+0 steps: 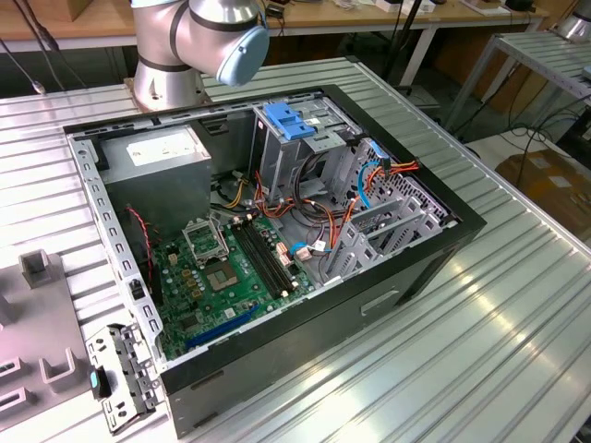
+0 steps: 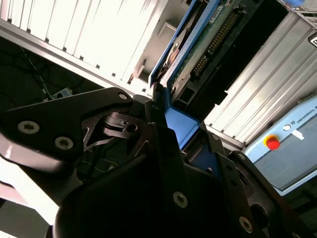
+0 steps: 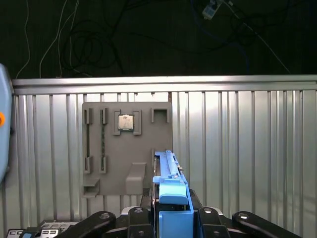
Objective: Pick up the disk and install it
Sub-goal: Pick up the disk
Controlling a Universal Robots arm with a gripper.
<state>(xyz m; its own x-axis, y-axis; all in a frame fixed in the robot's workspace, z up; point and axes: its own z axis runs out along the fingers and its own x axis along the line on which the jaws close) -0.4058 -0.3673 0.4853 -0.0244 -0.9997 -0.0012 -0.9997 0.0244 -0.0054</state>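
Between the fingers (image 3: pixel 139 218) sits the disk (image 3: pixel 169 171), clamped on both sides by its blue carrier rails. In the first wrist view the disk is presented edge-on, with one black finger against each side of the blue frame. In the second wrist view the fingers (image 2: pixel 161 140) are closed on the same blue frame, and the disk (image 2: pixel 199 53) extends away from them, showing its green circuit board and a row of connector pins.

The disk is held clear of the bench (image 3: pixel 247 148). In the first wrist view the ribbed metal bench surface lies beyond the disk. A grey plate (image 3: pixel 148 148) with moulded pockets rests on it, and a chip (image 3: pixel 125 122) is seated in one pocket. In the second wrist view a pale blue box (image 2: pixel 285 161) with a red button (image 2: pixel 271 143) lies beyond the disk.

In the exterior view the case (image 1: pixel 388 286) lies open on the bench (image 1: pixel 499 341).
- A blue bracket (image 1: pixel 289 122) sits on top of the drive cage (image 1: pixel 314 152).
- The power supply (image 1: pixel 157 161) occupies the corner towards the exterior view's left.
- The motherboard (image 1: pixel 231 272) covers the case floor, with red and orange cables (image 1: pixel 319 217) routed between it and the cage.
- The arm base (image 1: pixel 166 78) stands behind the case.
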